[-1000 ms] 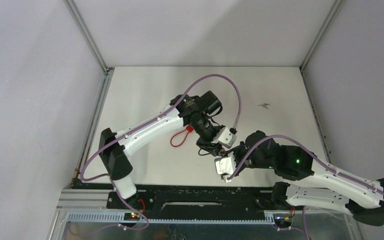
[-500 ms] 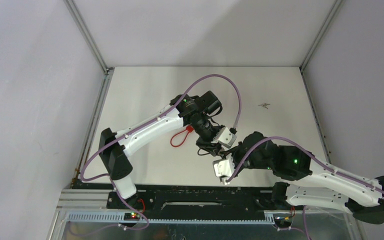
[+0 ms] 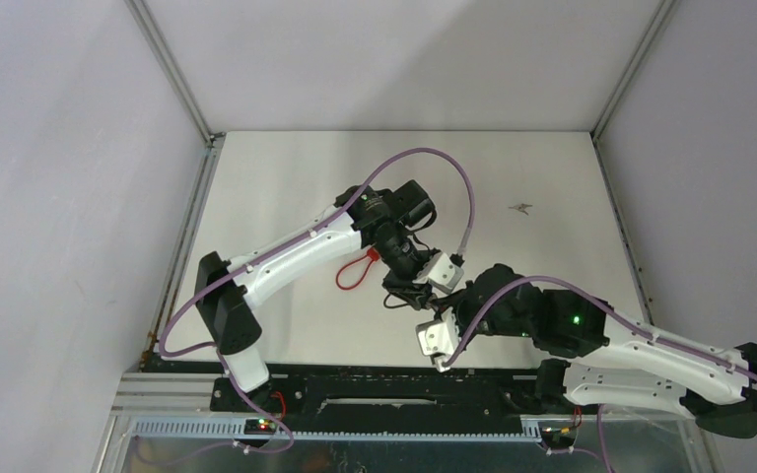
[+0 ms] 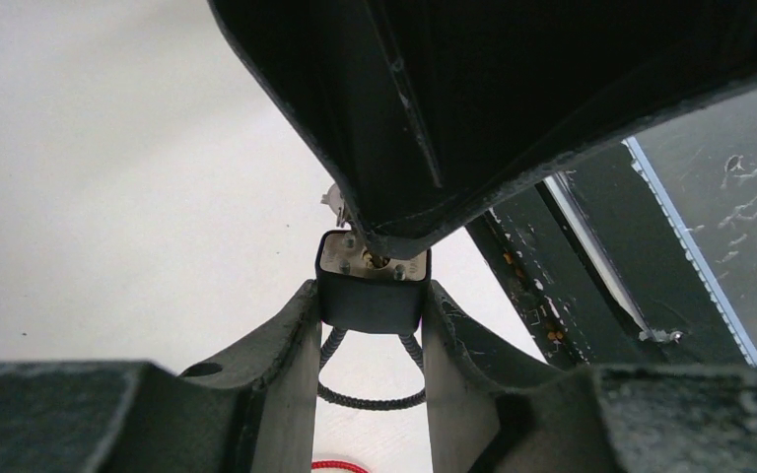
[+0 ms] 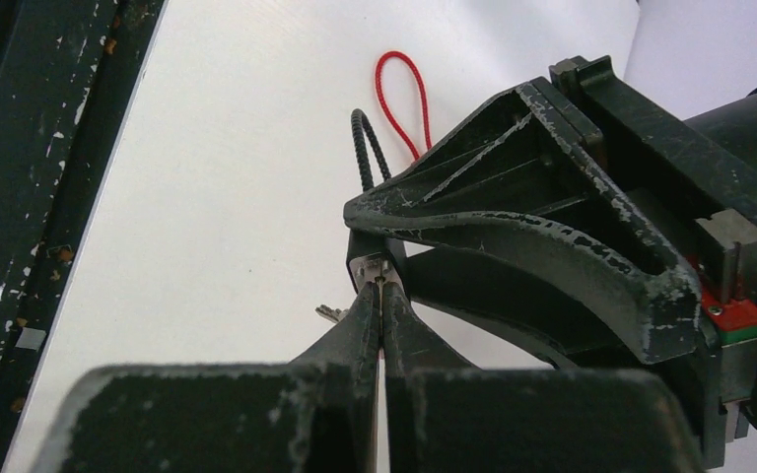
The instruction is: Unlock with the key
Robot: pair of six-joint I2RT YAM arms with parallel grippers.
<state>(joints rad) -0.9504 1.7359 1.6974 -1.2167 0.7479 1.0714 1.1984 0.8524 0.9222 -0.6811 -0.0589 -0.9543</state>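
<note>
Gripping the padlock point(image 4: 372, 291) by its dark body, the left jaws sit at mid-frame in the left wrist view. The lock's metal face is turned toward the right arm, and its black cable shackle point(image 4: 370, 399) loops down between the fingers point(image 4: 296, 365). The right wrist view adds the right jaws clenched tight, with their tips against that metal face. The key point(image 5: 330, 313) shows only as a small silvery bit beside them, seemingly pinched there. The top view shows neither this lock nor this key plainly: the left arm point(image 3: 296, 251) and right arm point(image 3: 651, 350) meet over them at the bench's point(image 3: 286, 177) lower middle. Counted, there are two arms, two padlocks, more than one key and one red cord loop point(image 3: 353, 271) lying left of the left wrist.
</note>
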